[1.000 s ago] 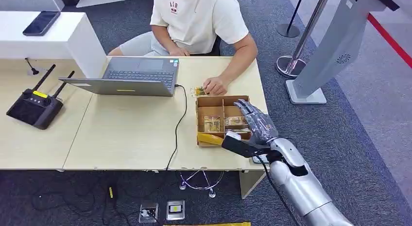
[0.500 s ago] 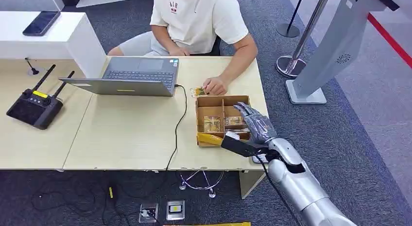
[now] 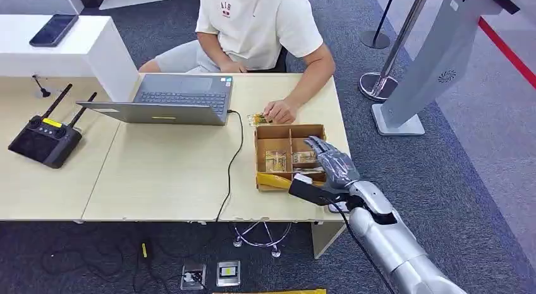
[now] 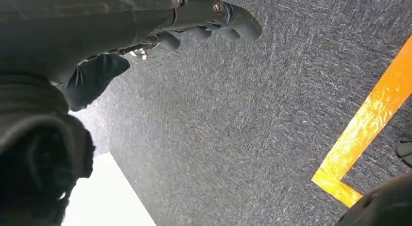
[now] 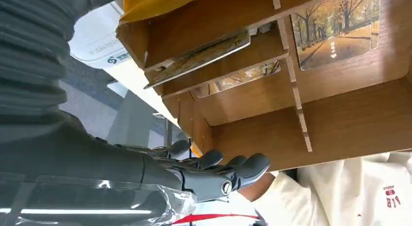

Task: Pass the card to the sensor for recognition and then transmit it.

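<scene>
Since the earlier frame, the right hand (image 3: 334,164) has come down a little over the box (image 3: 260,156), and nothing else on the table has moved.

From left to right: the remote (image 3: 44,139) lies at the far left of the desk, then the laptop (image 3: 177,99), with its cable (image 3: 232,161) running to the near edge. Next comes the box, a brown tray with dividers, and a person's hand (image 3: 280,110) rests on one card just beyond its far wall.

Most of the cards (image 3: 276,160) lie flat in the near compartments of the box. In the right wrist view one card (image 5: 337,29) shows a picture of trees. In the head view its long axis seems to run left to right, though it is small there.

The right hand hovers over the right part of the box, fingers apart and slightly bent, holding nothing. The left hand (image 4: 214,17) hangs over the carpet, its fingers open, with nothing in them as far as I can see.

I judge a card to be light, stiff, thin and smooth, so it can slip. It lies flat, so a pinch at one raised short edge seems best.
</scene>
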